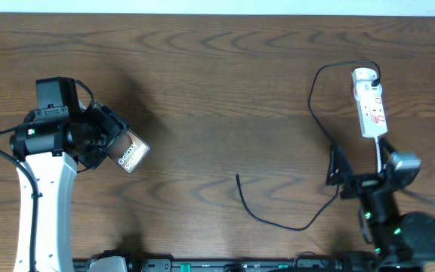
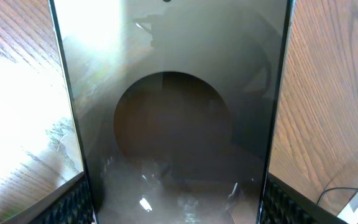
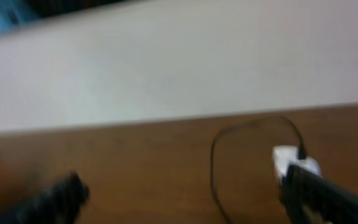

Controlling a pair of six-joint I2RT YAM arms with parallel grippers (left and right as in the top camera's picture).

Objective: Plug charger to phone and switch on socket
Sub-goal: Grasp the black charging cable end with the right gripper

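The phone (image 1: 129, 153), a dark slab with white "Galaxy" text, is held tilted in my left gripper (image 1: 109, 140) at the left of the table. In the left wrist view its glossy screen (image 2: 173, 112) fills the frame between the two fingers. The black charger cable (image 1: 278, 221) lies loose on the table, its plug tip (image 1: 238, 177) near the middle. It runs up to the white power strip (image 1: 369, 102) at the right, also blurred in the right wrist view (image 3: 291, 160). My right gripper (image 1: 357, 172) is open and empty, just below the strip.
The strip's white cord (image 1: 380, 147) runs down past my right arm. The wooden table's far edge (image 3: 166, 121) meets a pale wall. A black rail (image 1: 202, 264) runs along the near edge.
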